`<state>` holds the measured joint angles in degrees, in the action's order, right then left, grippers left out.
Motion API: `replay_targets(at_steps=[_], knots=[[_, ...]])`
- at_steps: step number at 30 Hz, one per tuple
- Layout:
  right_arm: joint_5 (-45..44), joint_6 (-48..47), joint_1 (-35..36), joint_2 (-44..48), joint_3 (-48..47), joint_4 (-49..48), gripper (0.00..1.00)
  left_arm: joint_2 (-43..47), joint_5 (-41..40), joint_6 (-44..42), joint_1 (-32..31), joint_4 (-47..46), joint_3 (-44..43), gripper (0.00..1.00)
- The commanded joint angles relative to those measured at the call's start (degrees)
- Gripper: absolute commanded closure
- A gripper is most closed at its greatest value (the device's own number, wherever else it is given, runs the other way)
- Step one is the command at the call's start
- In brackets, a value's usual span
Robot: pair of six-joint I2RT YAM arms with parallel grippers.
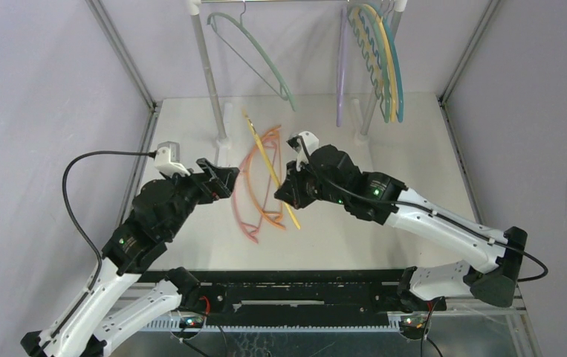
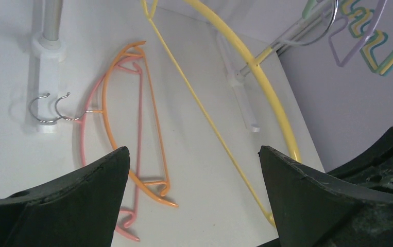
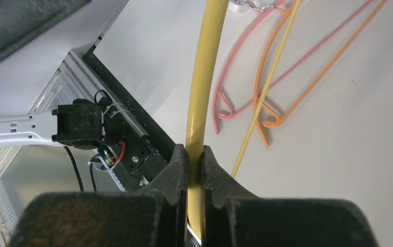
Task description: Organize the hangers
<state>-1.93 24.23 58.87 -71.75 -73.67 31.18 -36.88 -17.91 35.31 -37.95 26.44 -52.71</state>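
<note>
My right gripper (image 3: pixel 194 149) is shut on the thick curved bar of a yellow hanger (image 3: pixel 207 62), which it holds tilted above the table (image 1: pixel 414 171). From above, that yellow hanger (image 1: pixel 260 146) slants across the middle, with the right gripper (image 1: pixel 282 192) on its near part. An orange hanger (image 1: pixel 267 135) and a pink hanger (image 1: pixel 241 167) lie flat on the table, overlapping. My left gripper (image 1: pixel 229 181) stands open just left of them, holding nothing. In the left wrist view the left gripper (image 2: pixel 192 149) frames the orange hanger (image 2: pixel 109 108), the pink hanger (image 2: pixel 83 139) and the yellow hanger (image 2: pixel 266 87).
At the back stands the white-and-metal rail frame (image 1: pixel 207 74). A green hanger (image 1: pixel 254 52) hangs on its left part. A lilac hanger (image 1: pixel 341 67) and wavy yellow and teal ones (image 1: pixel 384 67) hang on its right. Cage posts and pale lilac walls close both sides.
</note>
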Motion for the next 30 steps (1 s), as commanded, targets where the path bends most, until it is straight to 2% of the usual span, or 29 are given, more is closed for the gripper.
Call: replay_targets(at_steps=[1,7,15,30], knots=[[3.28,-5.17,-1.11,-1.79,-7.67,-4.9,1.0,1.46,-2.78,-3.07,0.33,3.83,-1.79,0.0],[1.75,-9.73,-2.55,-7.6,-16.83,-4.93,1.0,2.34,-3.62,-4.17,0.34,4.8,-1.34,0.0],[-4.35,-12.44,-4.27,-14.71,-24.04,-11.3,1.0,3.16,-4.02,-5.36,0.34,6.41,-1.48,0.01],[-2.81,-16.31,-8.43,-29.08,-41.29,-17.39,1.0,4.95,-5.58,-6.83,0.47,8.87,-1.1,0.0]])
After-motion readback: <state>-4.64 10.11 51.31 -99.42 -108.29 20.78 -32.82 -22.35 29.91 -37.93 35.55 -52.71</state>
